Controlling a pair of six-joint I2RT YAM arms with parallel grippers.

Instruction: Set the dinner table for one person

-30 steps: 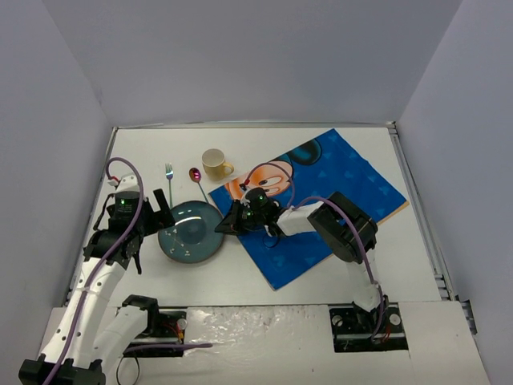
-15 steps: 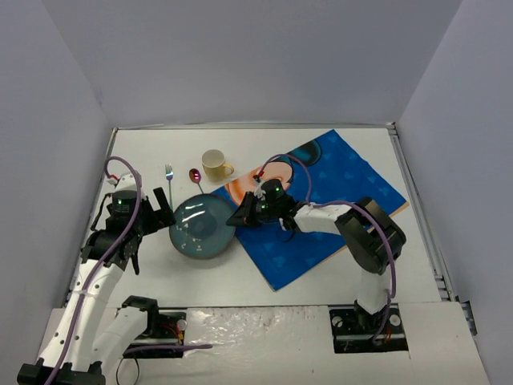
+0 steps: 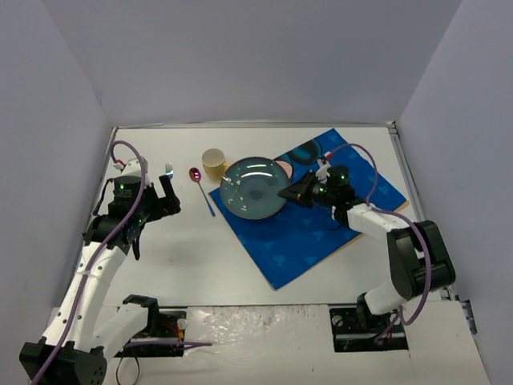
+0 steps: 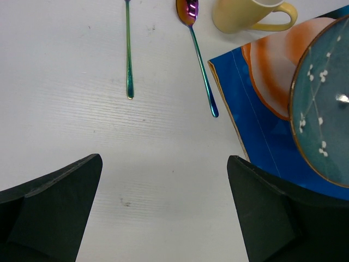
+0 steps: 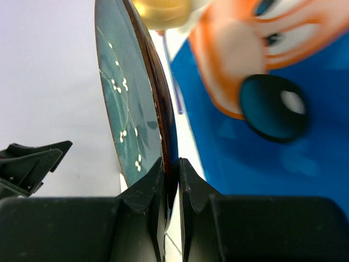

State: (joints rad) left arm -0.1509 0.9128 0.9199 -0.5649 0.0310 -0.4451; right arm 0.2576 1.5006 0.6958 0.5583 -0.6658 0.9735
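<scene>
Plate (image 3: 255,188) shifted rightward, right end effector (image 3: 288,193) pinching rim

Plain pale grey back wall (image 3: 256,56), matching left wall (image 3: 44,160) and right wall (image 3: 471,152) closing in the white dinner table (image 3: 200,265), thin metal rim (image 3: 419,216) along its right edge, soft even light
</scene>
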